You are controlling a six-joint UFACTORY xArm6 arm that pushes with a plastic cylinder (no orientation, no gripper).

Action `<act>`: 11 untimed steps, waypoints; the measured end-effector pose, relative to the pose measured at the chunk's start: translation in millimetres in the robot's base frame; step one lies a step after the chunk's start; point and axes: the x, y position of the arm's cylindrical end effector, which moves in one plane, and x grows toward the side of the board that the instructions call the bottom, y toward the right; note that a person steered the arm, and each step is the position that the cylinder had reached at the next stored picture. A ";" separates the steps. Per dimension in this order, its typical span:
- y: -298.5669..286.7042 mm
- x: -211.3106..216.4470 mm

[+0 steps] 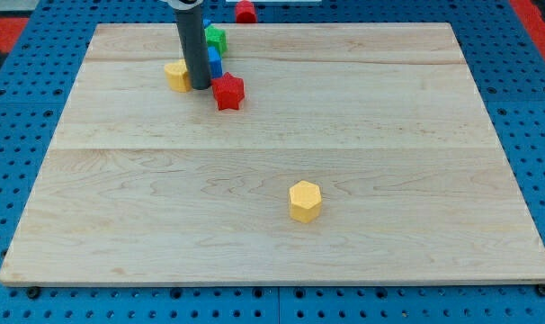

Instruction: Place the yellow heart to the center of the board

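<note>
The yellow heart (176,76) lies near the view's top left of the wooden board (272,180), partly hidden by my rod. My tip (200,86) rests on the board just to the right of the heart, touching or nearly touching it. A red star (227,91) sits just right of my tip. A blue block (215,63) and a green block (217,39) stand behind the rod, both partly hidden. A yellow hexagon (305,201) lies alone below and right of the board's middle.
A red block (245,12) sits off the board at the view's top edge. The board lies on a blue pegboard table (21,108) with holes all around it.
</note>
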 end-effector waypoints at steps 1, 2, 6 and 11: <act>-14.0 25.2; -65.6 63.6; -50.7 -13.6; 3.3 65.5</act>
